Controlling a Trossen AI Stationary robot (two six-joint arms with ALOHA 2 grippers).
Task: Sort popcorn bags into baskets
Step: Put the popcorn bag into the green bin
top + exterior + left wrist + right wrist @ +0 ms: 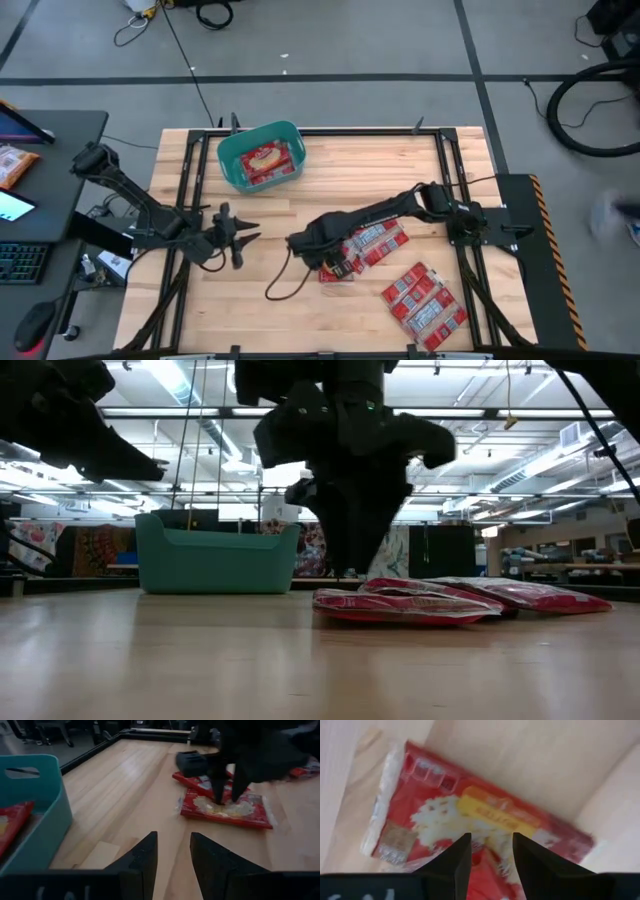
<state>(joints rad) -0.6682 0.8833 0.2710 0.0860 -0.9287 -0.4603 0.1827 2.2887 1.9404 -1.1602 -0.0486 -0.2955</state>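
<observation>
One popcorn bag (pixel 265 160) in teal tub (pixel 232 168) at 11 o'clock; rest on table, 4–5 o'clock. Right gripper (pixel 335 262) part-open over packet (pixel 470 820), nothing gripped. Left gripper (pixel 243 238) open, empty.

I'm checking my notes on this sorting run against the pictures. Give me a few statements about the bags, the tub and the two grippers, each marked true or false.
1. The teal tub already holds at least one popcorn bag. True.
2. The right gripper is down over a popcorn bag on the table, fingers open astride it. True.
3. The left gripper is holding a bag. False: it is open and empty, waiting over bare wood.
4. All remaining bags lie in one stack. False: one cluster lies by the right gripper, another group nearer the table's front right corner.
</observation>
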